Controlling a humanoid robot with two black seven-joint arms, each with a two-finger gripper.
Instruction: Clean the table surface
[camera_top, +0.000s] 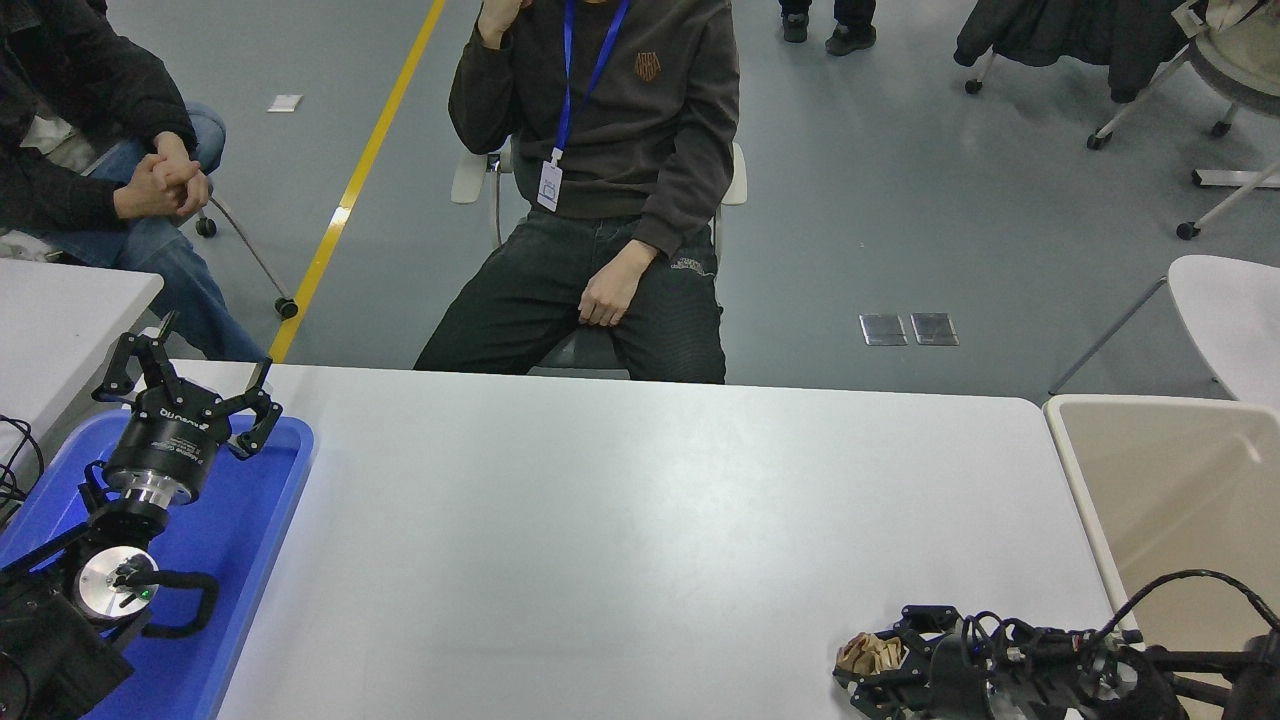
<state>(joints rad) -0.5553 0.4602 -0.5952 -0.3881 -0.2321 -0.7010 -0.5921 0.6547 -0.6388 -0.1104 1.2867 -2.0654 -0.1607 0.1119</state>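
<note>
The table surface (620, 520) is a wide matte white top filling the middle of the view. A crumpled brown paper ball (868, 652) lies at its front right. My right gripper (858, 668) comes in low from the right edge, and its fingers are closed around the paper ball, hiding most of it. My left gripper (185, 385) is parked at the lower left, open and empty, above a blue tray (250, 530).
A beige rectangular bin (1180, 480) stands just off the table's right end. A smaller white table (60, 310) is at the left edge. One person (600, 150) sits at the far side, another (100, 150) at the far left.
</note>
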